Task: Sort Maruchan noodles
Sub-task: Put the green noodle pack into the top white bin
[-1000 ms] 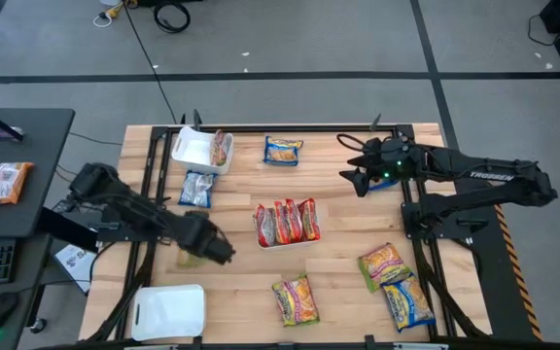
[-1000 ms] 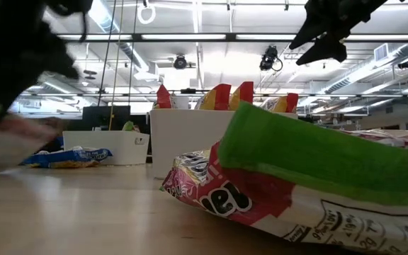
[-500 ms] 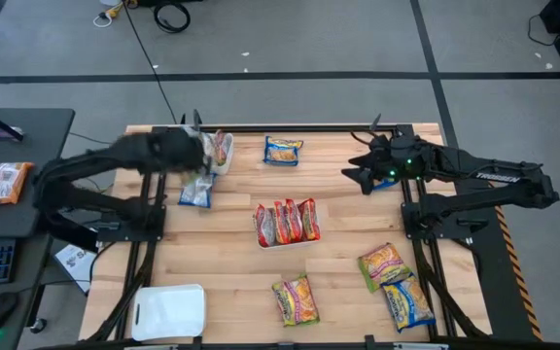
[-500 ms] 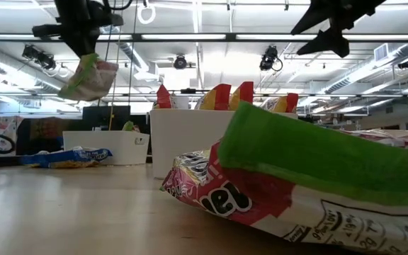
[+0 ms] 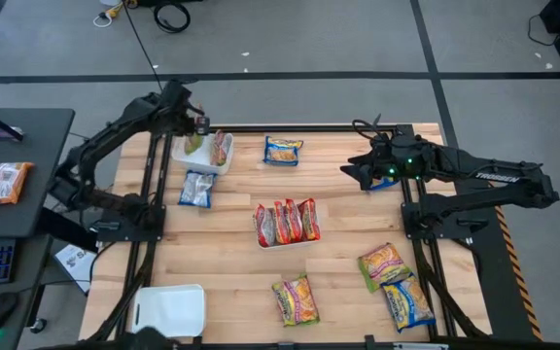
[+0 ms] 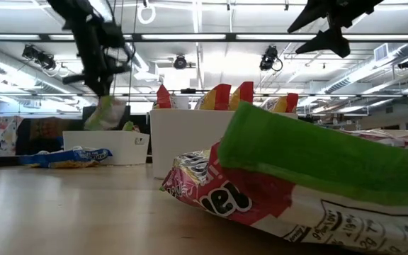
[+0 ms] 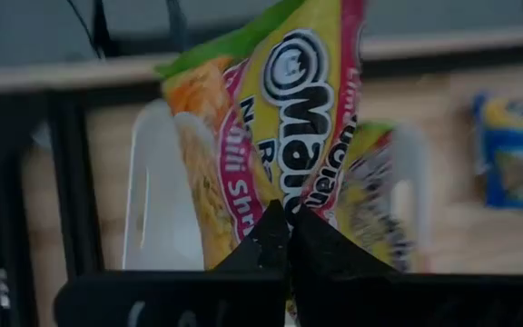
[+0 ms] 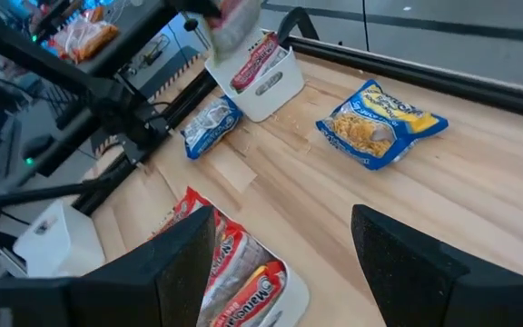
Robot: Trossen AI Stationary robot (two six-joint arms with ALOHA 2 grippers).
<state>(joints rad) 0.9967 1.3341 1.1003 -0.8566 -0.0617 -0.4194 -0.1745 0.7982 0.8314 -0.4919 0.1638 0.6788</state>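
My left gripper [image 5: 194, 134] is at the table's far left, shut on a green, pink and yellow Maruchan noodle packet [image 7: 280, 109]. The packet hangs [image 6: 109, 113] just above a white tray [image 5: 188, 156], which holds a red packet [image 5: 222, 148]. My right gripper [image 5: 356, 173] hovers open and holds nothing, high over the far right. A second white tray [image 5: 261, 240] at mid-table holds several red packets standing on edge. Loose packets lie flat on the wood: a blue one [image 5: 198, 188], another [image 5: 283, 150] at the far edge, and three at the near right [image 5: 296, 299]. My left gripper pinches one end of the packet [image 7: 284, 202] between its two shut fingers. The fingers slant steeply down from above. The packet hangs below them [image 6: 109, 113], clear of the table and just above the far-left tray.
An empty white tray [image 5: 170, 311] sits at the near left corner. Black frame rails [image 5: 149, 204] run along the table's left and right sides. A large green and pink packet [image 6: 310, 177] lies right before the low camera. Bare wood lies between the trays.
My left gripper has swung from the table's near-left part to the far left, rising and turning as it went. It stayed shut on the green packet. The packet has come up off the wood and now hangs over the far-left tray.
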